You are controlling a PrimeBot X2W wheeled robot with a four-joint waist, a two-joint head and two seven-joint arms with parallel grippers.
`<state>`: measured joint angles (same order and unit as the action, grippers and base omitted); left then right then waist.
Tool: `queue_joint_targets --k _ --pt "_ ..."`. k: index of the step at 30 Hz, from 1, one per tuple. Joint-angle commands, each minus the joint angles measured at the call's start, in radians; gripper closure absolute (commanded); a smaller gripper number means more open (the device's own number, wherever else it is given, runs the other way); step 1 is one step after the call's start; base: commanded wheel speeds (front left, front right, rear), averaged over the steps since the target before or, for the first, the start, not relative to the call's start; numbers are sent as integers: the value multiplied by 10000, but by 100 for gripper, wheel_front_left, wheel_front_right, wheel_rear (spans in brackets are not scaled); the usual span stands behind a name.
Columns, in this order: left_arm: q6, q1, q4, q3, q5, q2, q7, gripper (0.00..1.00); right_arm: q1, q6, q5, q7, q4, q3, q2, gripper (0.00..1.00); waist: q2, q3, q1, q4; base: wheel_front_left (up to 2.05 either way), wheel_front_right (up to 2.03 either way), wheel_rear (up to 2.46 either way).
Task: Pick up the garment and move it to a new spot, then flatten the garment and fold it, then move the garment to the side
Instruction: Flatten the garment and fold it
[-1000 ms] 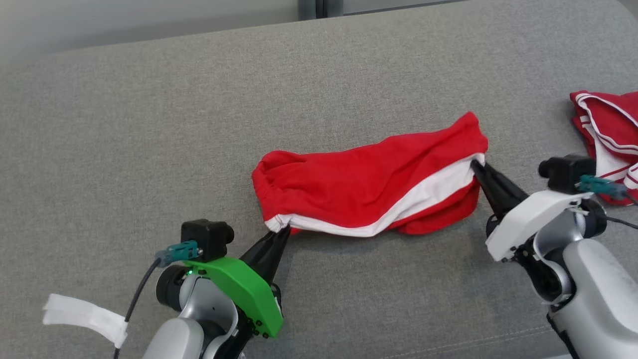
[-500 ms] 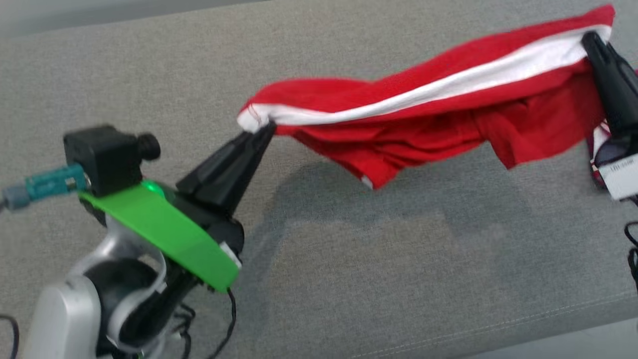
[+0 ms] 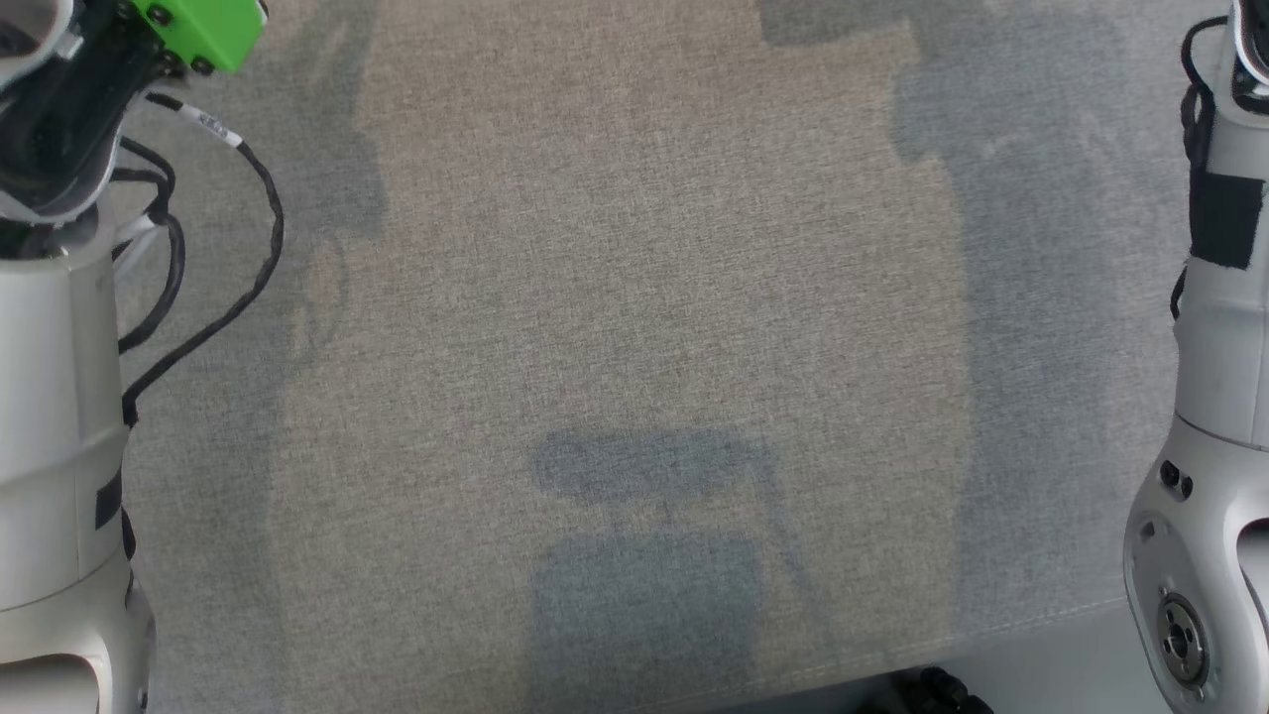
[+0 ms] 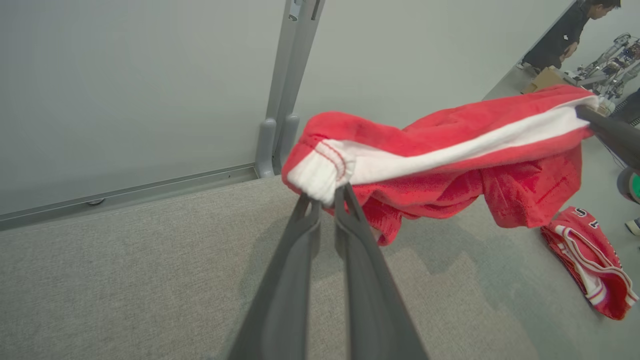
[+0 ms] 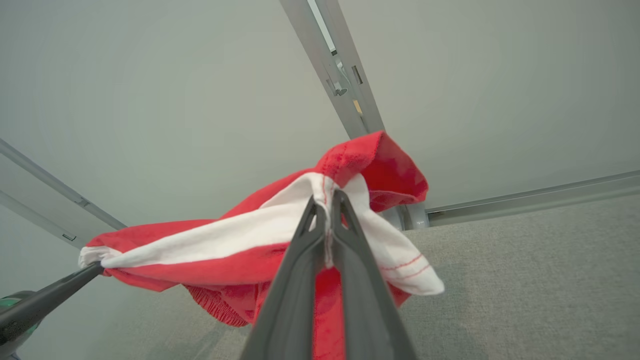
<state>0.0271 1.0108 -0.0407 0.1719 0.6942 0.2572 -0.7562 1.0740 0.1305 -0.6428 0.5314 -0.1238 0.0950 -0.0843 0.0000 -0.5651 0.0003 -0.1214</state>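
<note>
Soft, even light comes from overhead. Blocky bluish shadows lie on the grey bench (image 3: 634, 297), darkest at its near edge, around a warmer middle patch. The red garment (image 4: 450, 145) looks sharp, saturated. The wall rail (image 5: 530, 200) bows slightly toward the picture's edge.

Surface: grey woven upholstery (image 3: 634, 297), stitched seam nr front edge | Floor: pale grey strip (image 3: 1051, 679), bottom R of head view | Walls: plain grey-white panels (image 4: 125, 90) w/ vert. metal post (image 4: 286, 75), horiz. rail (image 4: 150, 191) at base | Light: soft, blocky shadows (image 3: 644, 555) on fabric | Far bkgd: person (image 4: 575, 30), small, bent fwd
</note>
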Motion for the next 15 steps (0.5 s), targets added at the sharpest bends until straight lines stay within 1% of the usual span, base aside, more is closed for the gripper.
queue_joint_targets --k 1,3,5,7,11,13,15 --pt "88 262 284 -29 -77 30 181 100 183 3 191 -117 -243 -86 29 100 0 -879 -3 163 0 0 0" --pt "176 391 781 -22 -2 -124 403 100 282 3 288 -222 -678 -243 69 100 0 -957 -3 220 0 0 0" --pt "288 275 1018 -4 146 -229 577 100 105 3 341 -319 -839 -455 33 100 0 -1007 -3 305 0 0 0" --pt "397 -80 1089 40 228 -153 596 100 -365 3 168 -251 -852 -723 -64 100 0 -1025 -3 351 0 0 0" --pt "549 -916 730 30 409 122 503 100 -1429 3 -53 -285 -572 -1176 -515 100 0 -1033 -3 357 0 0 0" --pt "581 -1532 381 -77 538 378 403 100 -2073 3 -196 -352 -510 -1376 -755 100 0 -973 -3 319 0 0 0" --pt "544 -1756 165 -179 621 504 356 100 -2316 3 -277 -316 -503 -1499 -871 100 0 -959 -3 308 0 0 0"
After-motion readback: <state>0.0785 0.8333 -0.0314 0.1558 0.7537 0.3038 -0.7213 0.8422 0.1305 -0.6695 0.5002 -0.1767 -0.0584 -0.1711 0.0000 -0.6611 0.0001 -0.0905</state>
